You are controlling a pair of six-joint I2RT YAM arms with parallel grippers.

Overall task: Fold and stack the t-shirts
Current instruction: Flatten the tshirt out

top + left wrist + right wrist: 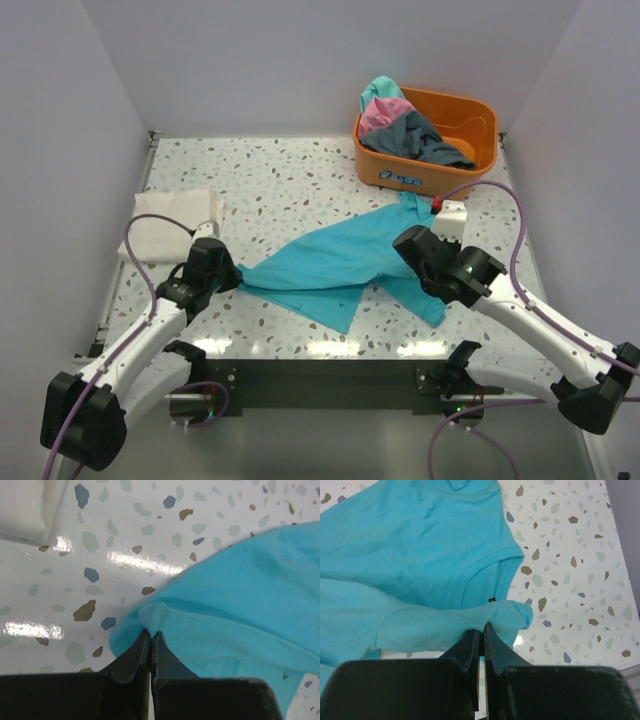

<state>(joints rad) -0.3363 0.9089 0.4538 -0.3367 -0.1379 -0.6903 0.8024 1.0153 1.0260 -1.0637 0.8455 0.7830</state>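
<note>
While both arms reach in from the near edge, we see from above a teal cotton short-sleeved t-shirt point(340, 262) lying rumpled across the middle of the speckled white table point(290, 180). The left fingers point(230, 272) are at its left end and the right fingers point(405, 243) at its right side. A folded cream-white t-shirt point(172, 222) lies at the table's left edge, apart from the teal one. At the far right an orange plastic tub point(478, 128) holds a heap made up of a pink t-shirt point(380, 112), a dark grey t-shirt point(425, 140) and a second teal t-shirt point(380, 88). From the left wrist, we find the left fingers point(132, 657) closed on a pinch of the teal t-shirt's point(240, 605) edge, with the cream-white t-shirt's point(25, 505) corner at the upper left. From the right wrist, the right fingers point(467, 645) are closed on a bunched fold of the teal t-shirt point(420, 545), just below a curved stitched band.
</note>
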